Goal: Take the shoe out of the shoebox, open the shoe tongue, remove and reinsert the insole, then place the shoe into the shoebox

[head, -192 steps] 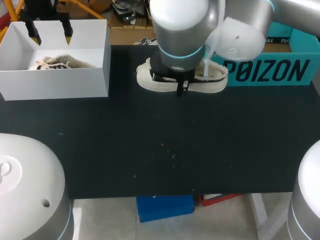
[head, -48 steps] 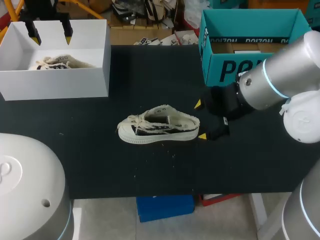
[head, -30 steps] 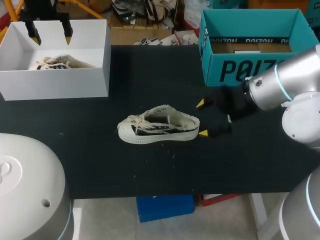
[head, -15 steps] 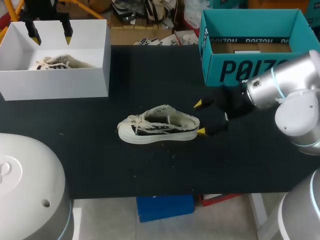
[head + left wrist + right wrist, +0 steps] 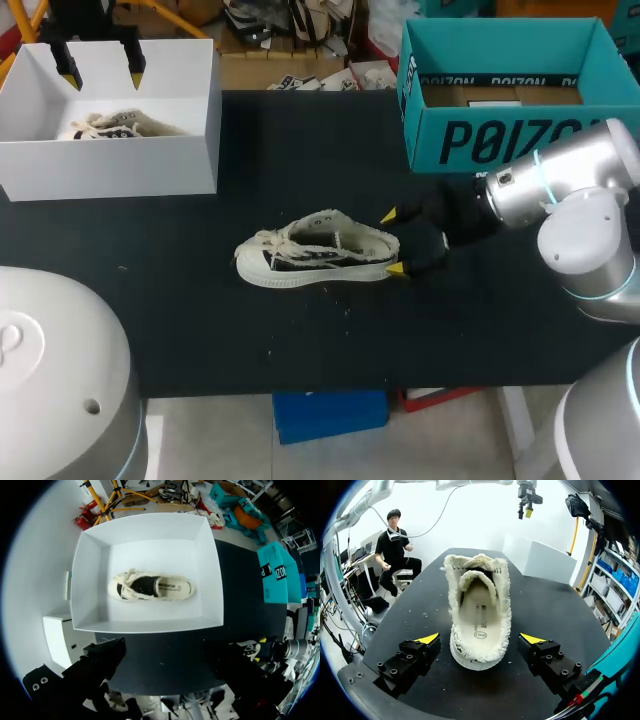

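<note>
Straddling the shoe (image 5: 315,250) heel-end, right claw (image 5: 393,242) gapes; left claw (image 5: 100,68), also apart, hangs over white box (image 5: 110,165); teal shoebox (image 5: 500,140) nearby.

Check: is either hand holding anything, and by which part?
Nothing is held. The right hand is open, its fingers flanking the heel of the shoe without touching it. The left hand hangs open over the white box.

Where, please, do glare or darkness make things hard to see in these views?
Head view: the right gripper nearly merges with the black table, only its yellow tips standing out. Left wrist view: the white box is bright, yet the shoe inside reads clearly. Right wrist view: the shoe on the table is evenly lit.
</note>
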You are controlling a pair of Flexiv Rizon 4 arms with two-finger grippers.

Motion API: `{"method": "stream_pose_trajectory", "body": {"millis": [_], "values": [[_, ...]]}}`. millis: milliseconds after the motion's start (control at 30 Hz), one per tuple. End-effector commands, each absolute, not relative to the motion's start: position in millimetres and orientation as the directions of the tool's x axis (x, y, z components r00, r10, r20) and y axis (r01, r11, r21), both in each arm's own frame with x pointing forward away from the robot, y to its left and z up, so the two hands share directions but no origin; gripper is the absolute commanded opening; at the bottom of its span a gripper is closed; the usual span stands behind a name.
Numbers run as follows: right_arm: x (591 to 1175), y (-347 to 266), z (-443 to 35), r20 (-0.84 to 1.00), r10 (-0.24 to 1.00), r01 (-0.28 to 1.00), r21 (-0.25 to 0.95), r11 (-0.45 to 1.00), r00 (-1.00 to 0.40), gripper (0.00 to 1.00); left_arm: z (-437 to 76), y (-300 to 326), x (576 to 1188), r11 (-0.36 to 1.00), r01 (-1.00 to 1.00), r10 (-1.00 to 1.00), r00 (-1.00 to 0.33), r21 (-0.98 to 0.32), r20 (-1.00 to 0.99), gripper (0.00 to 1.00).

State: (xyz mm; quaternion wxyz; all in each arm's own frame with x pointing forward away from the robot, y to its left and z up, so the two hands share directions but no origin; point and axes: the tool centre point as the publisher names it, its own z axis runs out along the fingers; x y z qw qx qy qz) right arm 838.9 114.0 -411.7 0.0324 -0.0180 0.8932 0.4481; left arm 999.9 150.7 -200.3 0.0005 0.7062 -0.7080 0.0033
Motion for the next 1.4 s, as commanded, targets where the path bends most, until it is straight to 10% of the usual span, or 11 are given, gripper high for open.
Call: {"method": "stream_pose_trajectory", "body": {"millis": [33,967,1033,1400], "values": [[842.5,120.5,-417.8,-0.069,-0.006,-0.059,0.805,0.59,-0.998,1.0,-200.0,150.5,999.7,0.001,-1.0,-1.0,-0.001,-0.002,0.003,1.0],[842.0,146.1,-436.8,-0.017,-0.008,-0.019,0.853,0.522,-1.0,1.0,-200.0,150.5,999.7,0.001,-1.0,-1.0,-0.001,-0.002,0.003,1.0],[841.3,148.1,-439.1,-0.004,-0.008,-0.007,0.853,0.522,-1.0,0.0,-200.0,150.5,999.7,0.001,-1.0,-1.0,-0.001,-0.002,0.003,1.0],[840.7,150.0,-442.5,0.0,-0.019,-0.009,0.867,0.498,-1.0,0.0,-197.9,147.4,997.1,0.011,-1.0,-1.0,-0.011,0.003,-0.004,1.0]]}}
